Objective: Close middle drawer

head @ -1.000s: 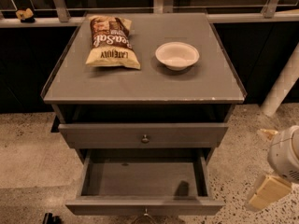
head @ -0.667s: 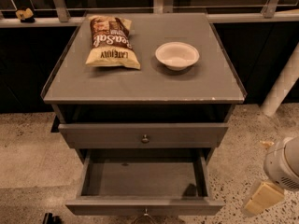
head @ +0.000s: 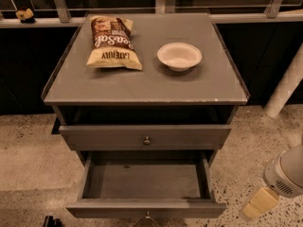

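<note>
While the middle drawer (head: 142, 181) stands open, arm (head: 285, 173) low at its right, jaws angled down, opening unclear.

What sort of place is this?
Probably an office or lab snack corner: a speckled stone floor, a railing behind, and a plain grey cabinet carrying a chip bag and white bowl. The robot's gripper hangs at lower right, beside the open middle drawer.
</note>
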